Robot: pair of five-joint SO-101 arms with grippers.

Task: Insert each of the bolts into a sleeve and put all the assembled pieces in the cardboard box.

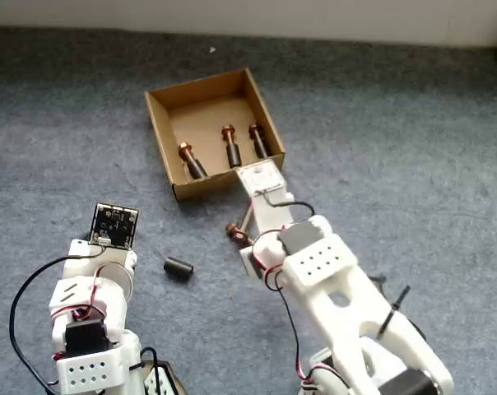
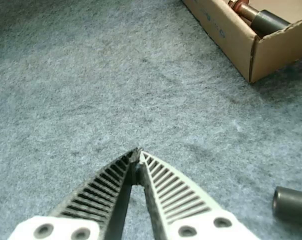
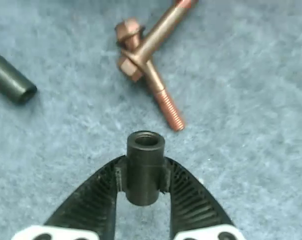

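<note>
Bolts (image 3: pixel 142 56) lie crossed at the carpet's (image 1: pixel 397 123) middle, near the right gripper (image 3: pixel 143 170), whose fingers pinch an upright sleeve (image 3: pixel 145 147). A loose sleeve (image 1: pixel 178 267) lies nearby. Left gripper's (image 2: pixel 137 156) fingers are pressed together. Three assembled pieces (image 1: pixel 231 150) lie in the cardboard box (image 1: pixel 160 132).

readable text: none | cardboard box (image 2: pixel 231 40): a few small dark printed marks on its outer side wall, just under the top edge, too small to make out | numbers, signs, brands: none legible
</note>
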